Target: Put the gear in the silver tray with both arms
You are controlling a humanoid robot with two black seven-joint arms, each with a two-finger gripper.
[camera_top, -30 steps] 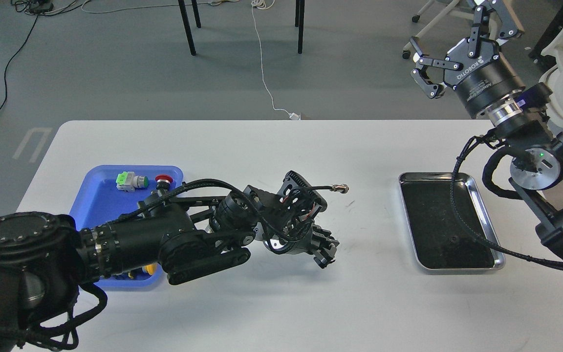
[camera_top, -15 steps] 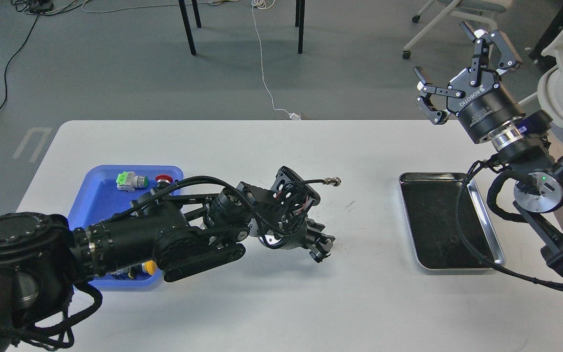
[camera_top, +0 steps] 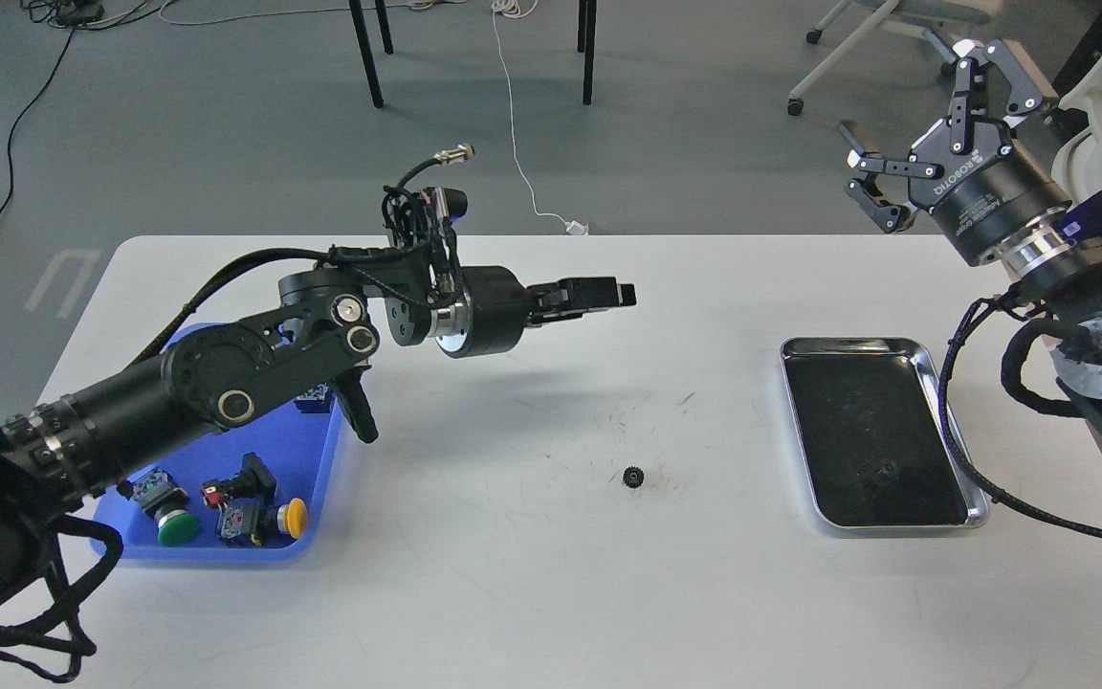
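Note:
The gear (camera_top: 634, 476) is small and black and lies on the white table, left of the silver tray (camera_top: 848, 343), whose dark bottom holds nothing. My left gripper (camera_top: 608, 293) hangs in the air above and behind the gear and points right. Its fingers show as one dark bar, so I cannot tell if they are apart. My right gripper (camera_top: 929, 120) is open and empty, raised high beyond the table's far right edge, behind the silver tray.
A blue plastic tray (camera_top: 307, 450) at the left holds several push buttons, partly under my left arm. My right arm's black cable (camera_top: 953, 450) hangs over the silver tray's right rim. Chair and table legs stand on the floor beyond the table.
My left arm has lifted off the table and swung up and back, uncovering the gear on the table. My right gripper has drifted right and a little down, still open.

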